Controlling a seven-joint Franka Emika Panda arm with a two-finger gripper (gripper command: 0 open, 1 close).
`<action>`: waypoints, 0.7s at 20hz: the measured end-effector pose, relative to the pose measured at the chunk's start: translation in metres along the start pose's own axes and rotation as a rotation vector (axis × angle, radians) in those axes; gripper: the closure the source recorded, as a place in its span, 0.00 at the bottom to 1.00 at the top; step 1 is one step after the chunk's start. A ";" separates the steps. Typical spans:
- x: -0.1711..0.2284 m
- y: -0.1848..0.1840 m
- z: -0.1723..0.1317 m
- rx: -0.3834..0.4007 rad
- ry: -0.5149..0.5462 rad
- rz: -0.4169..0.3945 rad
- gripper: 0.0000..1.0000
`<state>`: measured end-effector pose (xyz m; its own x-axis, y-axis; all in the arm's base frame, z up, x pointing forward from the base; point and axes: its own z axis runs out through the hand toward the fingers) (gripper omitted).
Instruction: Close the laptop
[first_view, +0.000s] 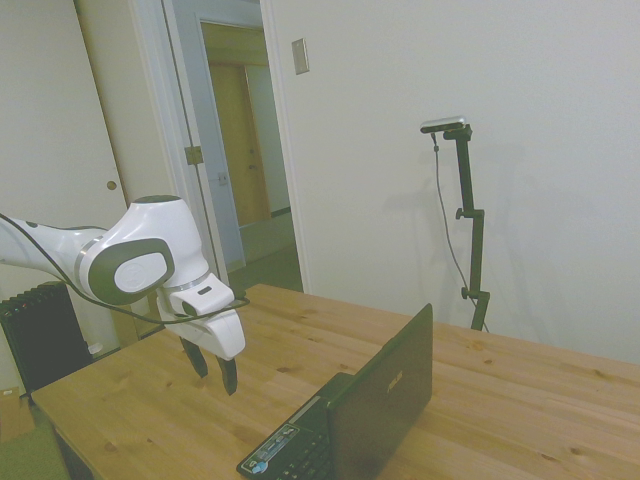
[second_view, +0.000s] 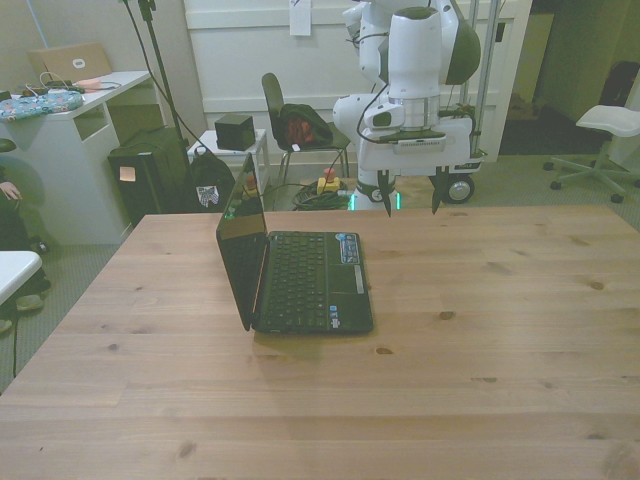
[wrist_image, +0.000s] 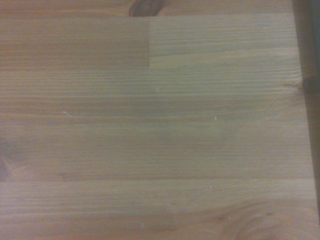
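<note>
The arm reaches out low, its end effector (second_view: 410, 196) hanging fingers-down above the worktop (second_view: 480, 330), spread and holding nothing; the laptop (second_view: 290, 275) sits open well apart, toward the front view's left; the side view cuts off its keyboard; the wrist view shows only blurred wood.
</note>
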<state>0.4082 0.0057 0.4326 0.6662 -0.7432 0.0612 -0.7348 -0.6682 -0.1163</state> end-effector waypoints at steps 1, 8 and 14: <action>0.000 0.000 0.000 0.000 0.000 -0.001 0.00; 0.040 -0.028 -0.051 0.047 0.088 0.033 0.00; 0.101 -0.010 -0.142 0.093 0.149 0.153 0.00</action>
<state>0.4650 -0.0671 0.5806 0.5164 -0.8371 0.1808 -0.8064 -0.5464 -0.2263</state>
